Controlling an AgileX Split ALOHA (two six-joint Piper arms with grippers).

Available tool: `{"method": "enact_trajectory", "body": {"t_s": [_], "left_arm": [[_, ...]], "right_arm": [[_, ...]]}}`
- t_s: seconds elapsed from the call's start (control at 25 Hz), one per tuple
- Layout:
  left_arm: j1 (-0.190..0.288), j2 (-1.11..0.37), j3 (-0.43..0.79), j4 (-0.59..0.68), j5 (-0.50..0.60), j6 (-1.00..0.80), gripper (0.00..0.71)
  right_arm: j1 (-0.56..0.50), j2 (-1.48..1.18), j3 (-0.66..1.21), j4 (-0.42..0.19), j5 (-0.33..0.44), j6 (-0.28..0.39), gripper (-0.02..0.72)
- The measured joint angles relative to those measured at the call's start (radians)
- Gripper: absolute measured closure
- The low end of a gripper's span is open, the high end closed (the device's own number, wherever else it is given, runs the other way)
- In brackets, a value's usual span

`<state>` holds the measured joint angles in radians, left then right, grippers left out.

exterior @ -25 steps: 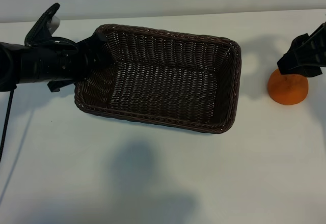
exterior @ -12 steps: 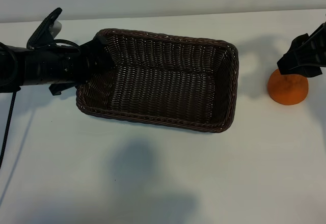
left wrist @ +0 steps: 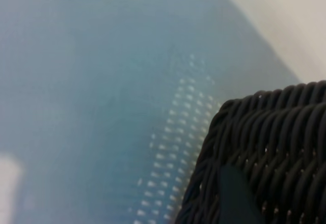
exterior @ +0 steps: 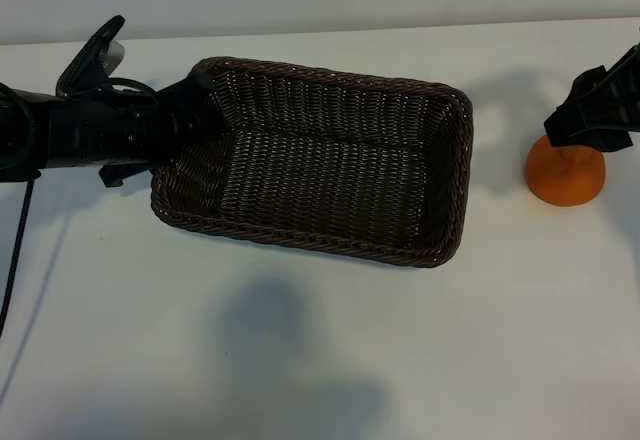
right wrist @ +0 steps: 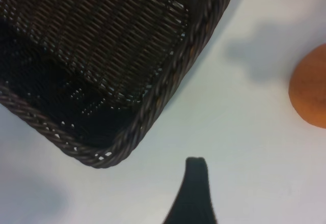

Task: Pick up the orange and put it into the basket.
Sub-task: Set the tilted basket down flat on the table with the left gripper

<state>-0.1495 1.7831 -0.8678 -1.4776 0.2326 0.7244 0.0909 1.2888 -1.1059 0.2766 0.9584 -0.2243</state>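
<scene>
Wicker basket (exterior: pixel 330 160), dark brown and rectangular, sits on a white table (exterior: pixel 320 350) seen from above. Reaching in from the left, the left gripper (exterior: pixel 195 125) is clamped on the rim at the basket's left end. Well apart from the basket, at the right edge, the orange (exterior: pixel 566 172) rests on the table. The right gripper (exterior: pixel 590 120) hovers high above it, fingers spread apart, holding nothing.

Left arm (exterior: pixel 70 135) low and outstretched from left; right arm (exterior: pixel 600 110) at right edge, jaws apart.
</scene>
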Motion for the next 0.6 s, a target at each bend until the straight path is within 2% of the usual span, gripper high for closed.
{"method": "enact_trajectory", "body": {"t_s": [0.6], "left_arm": [[0.000, 0.000, 0.038, -0.026, -0.081, -0.062, 0.313]], "right_arm": [[0.000, 0.000, 0.000, -0.001, 0.001, 0.000, 0.110]]}}
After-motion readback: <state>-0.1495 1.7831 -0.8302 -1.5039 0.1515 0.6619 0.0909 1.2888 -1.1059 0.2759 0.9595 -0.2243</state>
